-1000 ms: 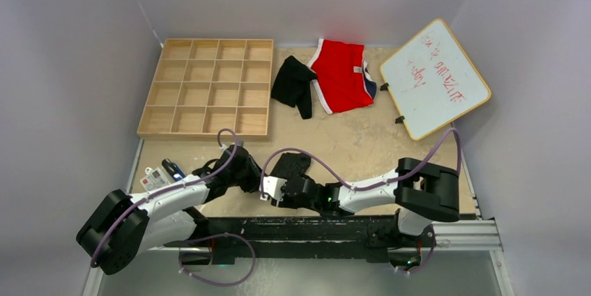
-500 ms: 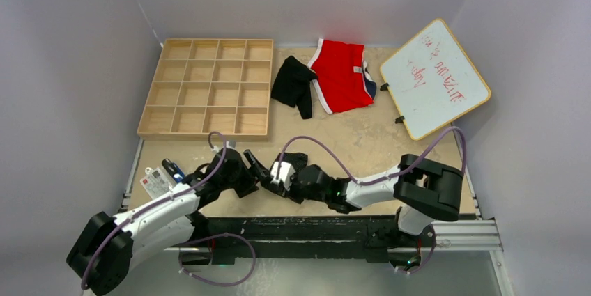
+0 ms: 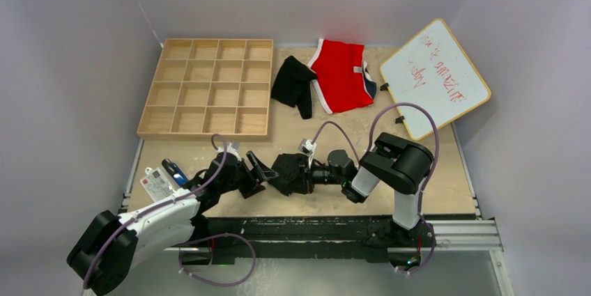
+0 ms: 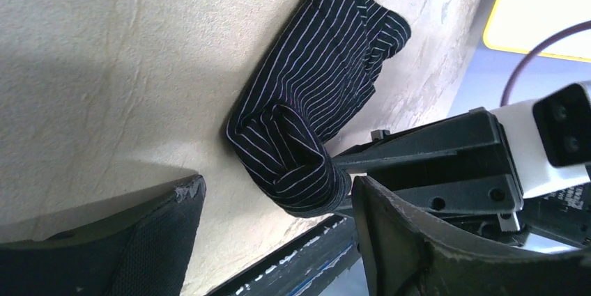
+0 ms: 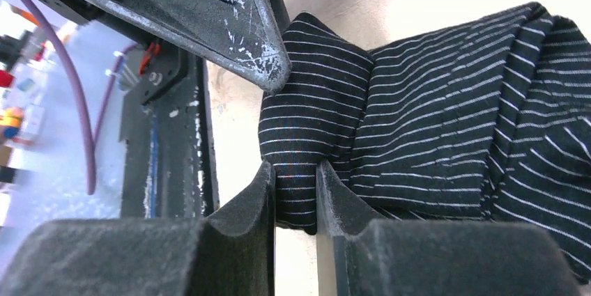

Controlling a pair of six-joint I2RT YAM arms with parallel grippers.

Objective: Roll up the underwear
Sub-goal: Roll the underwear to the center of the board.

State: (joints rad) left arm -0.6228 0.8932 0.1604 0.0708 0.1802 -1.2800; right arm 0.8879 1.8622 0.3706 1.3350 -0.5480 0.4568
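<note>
A black, finely striped underwear (image 3: 288,173) lies near the table's front edge, partly rolled into a thick fold at its near end (image 4: 293,150). My right gripper (image 5: 296,170) is shut on that rolled end (image 5: 306,122), with fabric pinched between its pads, and it reaches in from the right (image 3: 306,173). My left gripper (image 3: 256,175) stands open just left of the roll. Its jaws straddle the roll's end without touching it (image 4: 275,188). A second black underwear (image 3: 293,85) lies crumpled at the back, touching the red briefs.
A wooden grid tray (image 3: 206,88) sits at the back left. Red briefs (image 3: 341,76) and a tilted whiteboard (image 3: 433,77) are at the back right. A card and pen (image 3: 159,179) lie front left. The black front rail (image 3: 313,226) runs just in front of the roll.
My left gripper has opened and let go of the striped underwear. My right gripper has shut on its rolled end, and the right arm has folded up with its elbow raised.
</note>
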